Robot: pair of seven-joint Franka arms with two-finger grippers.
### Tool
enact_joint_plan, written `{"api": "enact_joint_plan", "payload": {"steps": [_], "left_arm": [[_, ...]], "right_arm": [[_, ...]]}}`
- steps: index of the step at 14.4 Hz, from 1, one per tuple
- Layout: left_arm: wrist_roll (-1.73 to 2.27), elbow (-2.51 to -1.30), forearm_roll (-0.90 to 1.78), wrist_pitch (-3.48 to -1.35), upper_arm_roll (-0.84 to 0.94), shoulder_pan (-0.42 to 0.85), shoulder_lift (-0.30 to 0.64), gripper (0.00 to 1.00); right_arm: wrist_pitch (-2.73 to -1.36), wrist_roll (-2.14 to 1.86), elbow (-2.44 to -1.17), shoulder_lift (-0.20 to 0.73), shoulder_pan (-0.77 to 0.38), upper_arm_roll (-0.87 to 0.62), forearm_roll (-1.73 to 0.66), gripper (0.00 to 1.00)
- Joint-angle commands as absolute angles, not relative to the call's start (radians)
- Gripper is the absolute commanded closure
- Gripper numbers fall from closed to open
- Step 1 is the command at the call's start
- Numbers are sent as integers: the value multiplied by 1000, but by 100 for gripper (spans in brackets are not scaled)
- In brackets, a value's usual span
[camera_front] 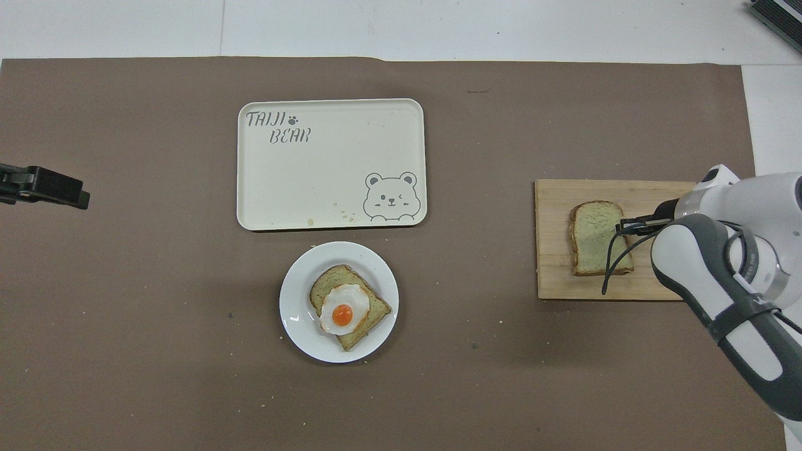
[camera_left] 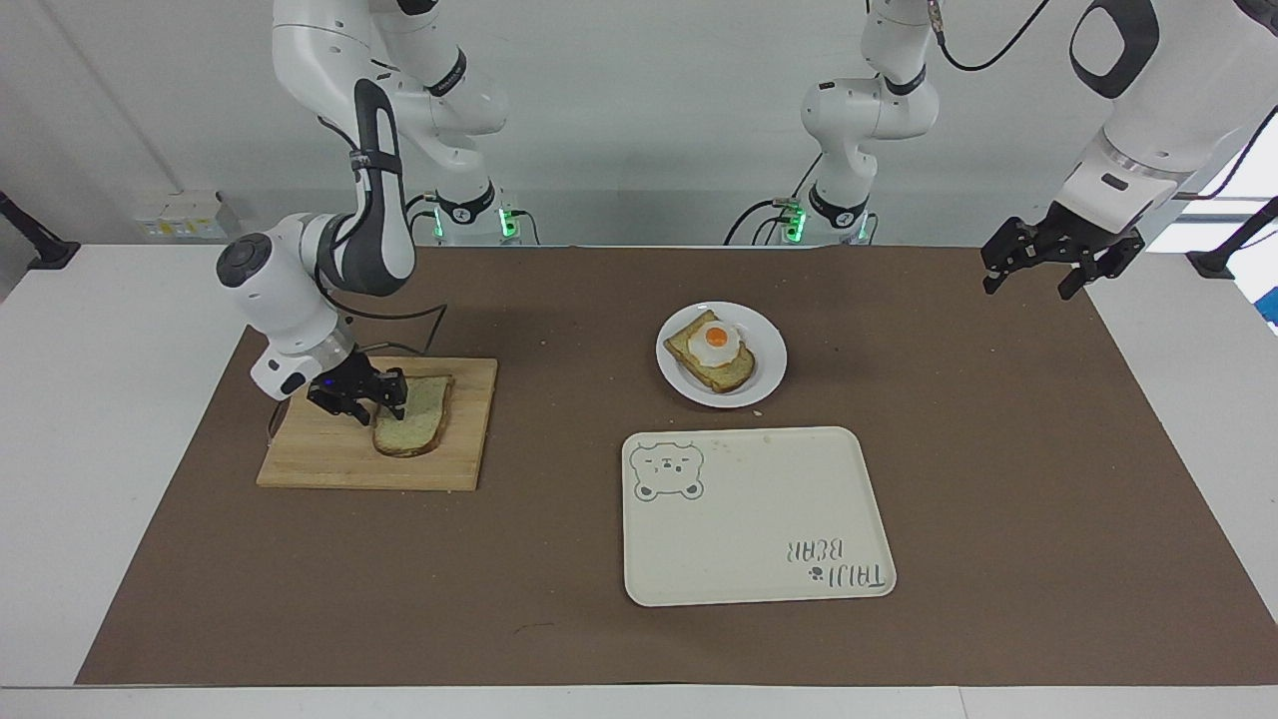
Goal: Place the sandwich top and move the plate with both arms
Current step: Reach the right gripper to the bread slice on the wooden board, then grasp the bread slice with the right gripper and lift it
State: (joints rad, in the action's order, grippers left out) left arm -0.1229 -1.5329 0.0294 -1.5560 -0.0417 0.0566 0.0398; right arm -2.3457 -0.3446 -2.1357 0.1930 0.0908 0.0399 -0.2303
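Wooden cutting board (camera_left: 374,427) sits at the right arm's end of the table, with the sandwich top (camera_left: 413,416) lying flat on it. The right gripper (camera_left: 382,404) is down at the slice's edge with its fingers pinched closed on it. Toward the middle there's the plate (camera_left: 767,347) with the egg-topped slice (camera_left: 713,352), and the bear tray (camera_left: 756,519) just beside it, farther from the robots. Over at the other end, the left gripper (camera_left: 1026,273) hangs in the air above the mat's corner with its fingers spread wide, holding nothing, just waiting.
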Motion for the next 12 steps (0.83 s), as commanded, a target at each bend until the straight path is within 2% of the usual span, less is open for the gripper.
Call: {"api": "enact_joint_plan", "payload": {"steps": [1,5,12], "left_arm": [[-117,-1549,21,-1546,-31,43,20,0],[-115,-1549,21,-1546,-31,43,20,0],[-115,-1549,21,-1546,-31,43,20,0]], "right_arm": [[-2361,-379,-2151,192,95,29,-275,100],[-2333,-377,-2119,176,94,26,-275,100],[-2087,-286,-1982,101,80,14,-275,100]]}}
